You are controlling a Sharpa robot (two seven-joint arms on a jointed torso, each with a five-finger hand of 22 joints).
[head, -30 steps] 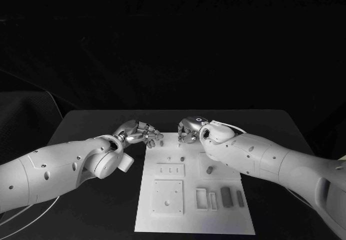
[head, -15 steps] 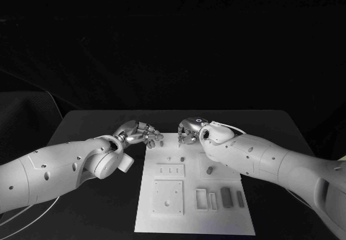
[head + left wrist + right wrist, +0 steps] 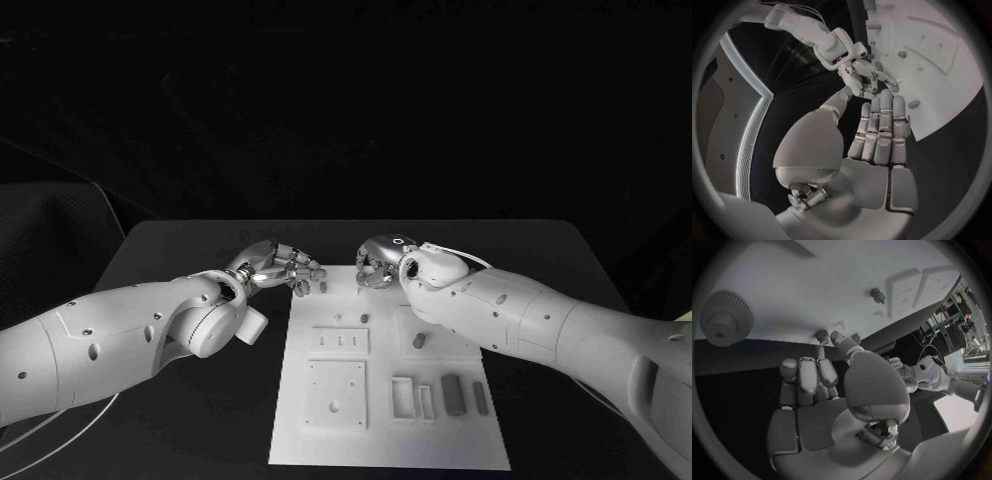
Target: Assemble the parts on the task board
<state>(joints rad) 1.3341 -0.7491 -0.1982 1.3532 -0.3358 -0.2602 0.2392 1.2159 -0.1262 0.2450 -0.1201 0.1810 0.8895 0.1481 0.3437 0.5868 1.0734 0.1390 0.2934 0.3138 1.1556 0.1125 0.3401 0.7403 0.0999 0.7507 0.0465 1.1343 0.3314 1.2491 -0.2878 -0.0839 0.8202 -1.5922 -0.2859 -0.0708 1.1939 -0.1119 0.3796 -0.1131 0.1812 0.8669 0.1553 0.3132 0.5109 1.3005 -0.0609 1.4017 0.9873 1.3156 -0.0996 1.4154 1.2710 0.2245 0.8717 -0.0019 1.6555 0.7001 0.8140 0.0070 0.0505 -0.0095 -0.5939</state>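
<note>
The task board (image 3: 389, 380) sat mid-table, long axis running away from the robot, grey parts (image 3: 451, 392) lying beside its near slots. The right wrist view caught a gear (image 3: 720, 317) that the head view hid. Both hands were at the far edge: left hand (image 3: 278, 268) fingers together and straight, holding nothing; right hand (image 3: 378, 265) curled, couldn't tell about any grip.

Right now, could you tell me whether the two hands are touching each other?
Apart: the head view shows bare task board between the left hand and right hand.

A lab: black-draped table (image 3: 202, 250), white task board (image 3: 389, 440), equipment racks (image 3: 957, 325) beyond.
</note>
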